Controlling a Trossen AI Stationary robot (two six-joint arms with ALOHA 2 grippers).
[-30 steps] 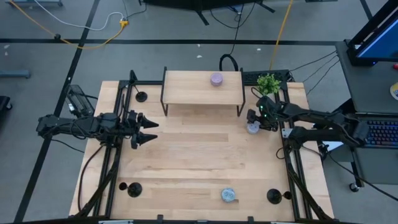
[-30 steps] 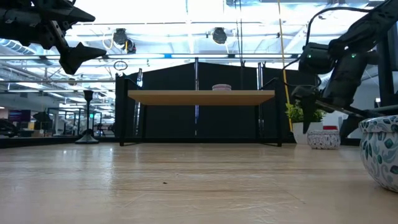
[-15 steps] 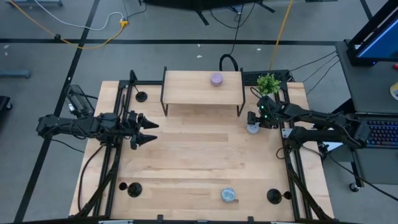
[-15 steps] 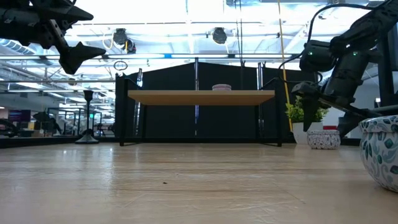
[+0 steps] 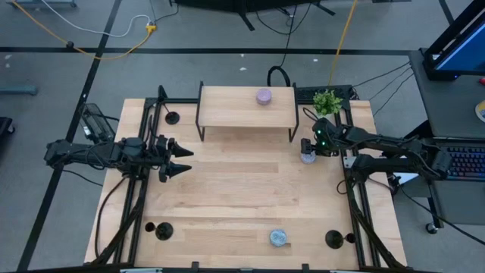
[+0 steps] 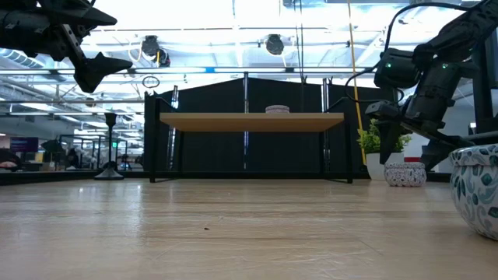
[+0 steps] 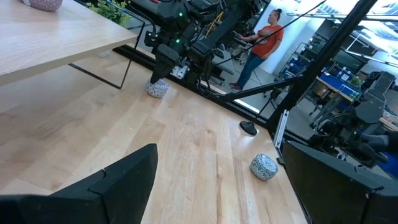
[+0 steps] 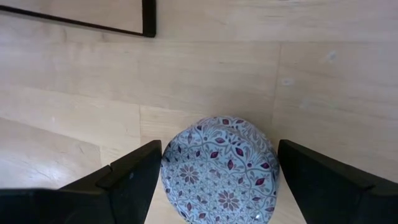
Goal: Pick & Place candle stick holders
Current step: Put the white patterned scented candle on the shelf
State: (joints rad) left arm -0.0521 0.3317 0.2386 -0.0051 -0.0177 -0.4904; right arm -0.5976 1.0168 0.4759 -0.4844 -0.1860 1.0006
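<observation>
Three black candle stick holders stand on their round bases on the wooden table: one at the far left (image 5: 173, 117), one at the near left (image 5: 163, 230), one at the near right (image 5: 333, 239). My left gripper (image 5: 182, 161) hangs open over the table's left side, holding nothing. My right gripper (image 5: 306, 149) is open and slants down over a small patterned pot (image 8: 217, 171) at the far right. Its fingers stand either side of the pot, touching it.
A low wooden shelf (image 5: 246, 106) on black legs stands at the far middle with a small purple pot (image 5: 264, 96) on it. A green plant (image 5: 327, 101) sits at the far right, a blue patterned pot (image 5: 279, 238) at the near middle. A person (image 7: 264, 40) stands beyond the table.
My right gripper has rolled about the line it points along, staying in place over the small patterned pot. Its fingers have kept their gap.
</observation>
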